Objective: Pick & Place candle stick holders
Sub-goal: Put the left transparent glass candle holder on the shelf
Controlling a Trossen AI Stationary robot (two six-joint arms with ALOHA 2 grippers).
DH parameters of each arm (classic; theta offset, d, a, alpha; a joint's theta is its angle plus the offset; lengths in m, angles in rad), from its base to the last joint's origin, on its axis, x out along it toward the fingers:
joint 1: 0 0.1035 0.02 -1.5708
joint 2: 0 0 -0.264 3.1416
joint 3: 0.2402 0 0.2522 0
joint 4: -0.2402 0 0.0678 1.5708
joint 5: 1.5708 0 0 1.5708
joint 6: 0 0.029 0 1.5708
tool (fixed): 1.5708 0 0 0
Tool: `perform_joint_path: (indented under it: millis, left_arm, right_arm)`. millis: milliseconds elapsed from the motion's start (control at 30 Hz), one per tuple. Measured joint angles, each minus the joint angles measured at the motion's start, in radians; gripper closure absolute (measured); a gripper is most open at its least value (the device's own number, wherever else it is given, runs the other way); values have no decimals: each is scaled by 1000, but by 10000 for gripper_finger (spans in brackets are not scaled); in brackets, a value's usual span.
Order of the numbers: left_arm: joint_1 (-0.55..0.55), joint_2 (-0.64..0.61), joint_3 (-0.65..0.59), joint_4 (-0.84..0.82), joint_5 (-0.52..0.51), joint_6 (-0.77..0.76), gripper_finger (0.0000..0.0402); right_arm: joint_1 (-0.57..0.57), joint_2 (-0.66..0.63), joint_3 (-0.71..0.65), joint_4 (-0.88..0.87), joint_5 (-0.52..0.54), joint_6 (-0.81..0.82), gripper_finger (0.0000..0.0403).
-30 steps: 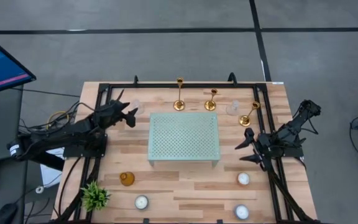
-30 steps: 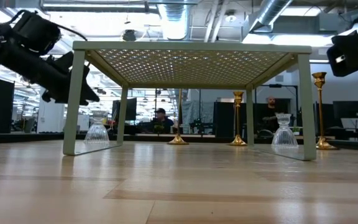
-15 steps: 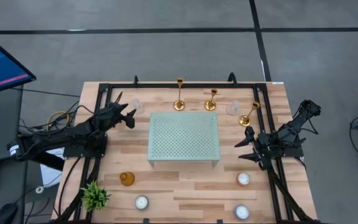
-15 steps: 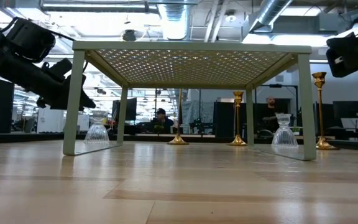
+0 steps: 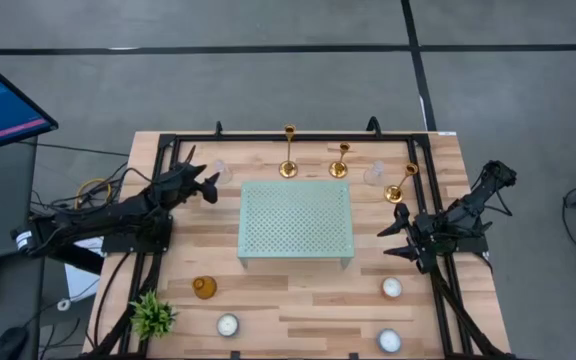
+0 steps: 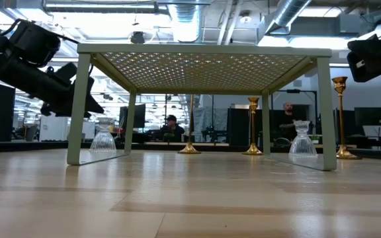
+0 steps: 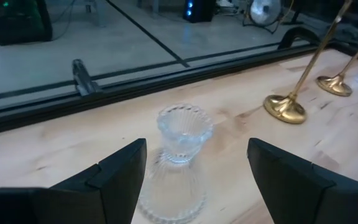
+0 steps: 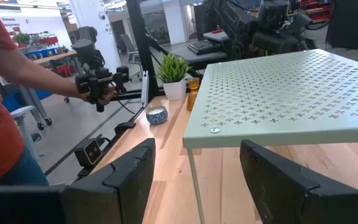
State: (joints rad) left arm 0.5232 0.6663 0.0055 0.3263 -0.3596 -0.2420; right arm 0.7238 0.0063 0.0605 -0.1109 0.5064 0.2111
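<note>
Up close, left gripper hangs with its jaws spread wide and empty, left of centre in the high view, beside the green perforated stand. In its wrist view a clear ribbed glass cup sits between the fingers, not gripped. Right gripper hovers at the stand's right side, jaws also apart, holding nothing.

Outward: the three candle stick holders stand in a row along the upper edge of the table. Tall one upper centre, short one just right of it, third further right, nearest the right gripper. All upright, untouched.

Looks: slim polished gold stems, round flared bases, small cup tops; differing heights.

Handling, my guess: rigid metal, light, top-heavy enough to tip if nudged. Smooth finish likely slippery. Best hold probably mid-stem, jaws square across it, lifting straight up; the base looks too flat to pinch.
</note>
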Motion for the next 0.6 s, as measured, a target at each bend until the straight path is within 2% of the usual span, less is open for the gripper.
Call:
perform_joint_path:
  millis: [300, 467, 600]
  left_arm:
    - [0, 114, 0, 73, 38, 1, 120]
    - [0, 191, 1, 176, 46, 25, 120]
    - [0, 232, 26, 178, 39, 61, 120]
  right_arm:
    - [0, 0, 0, 0, 0, 0, 177]
    - [0, 0, 0, 0, 0, 0, 177]
    - [0, 0, 0, 0, 0, 0, 177]
